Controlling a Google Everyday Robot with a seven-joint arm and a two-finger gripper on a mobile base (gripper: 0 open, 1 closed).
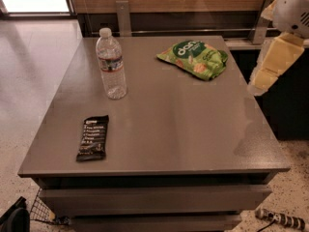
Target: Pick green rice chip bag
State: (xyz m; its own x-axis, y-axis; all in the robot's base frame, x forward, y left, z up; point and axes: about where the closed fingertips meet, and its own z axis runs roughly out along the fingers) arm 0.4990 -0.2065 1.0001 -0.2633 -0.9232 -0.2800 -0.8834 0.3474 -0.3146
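The green rice chip bag [194, 59] is a crinkled light-green bag with a dark green round logo. It lies flat at the far right of the grey table [174, 124]. My gripper [270, 69], cream-coloured below a white arm segment, hangs at the right edge of the view. It is beyond the table's right edge, to the right of the bag and apart from it. It holds nothing that I can see.
A clear water bottle [111, 64] stands upright at the far left of the table. A small black snack bar wrapper [92, 137] lies near the front left. A wood-panelled wall with metal brackets [123, 17] runs behind the table.
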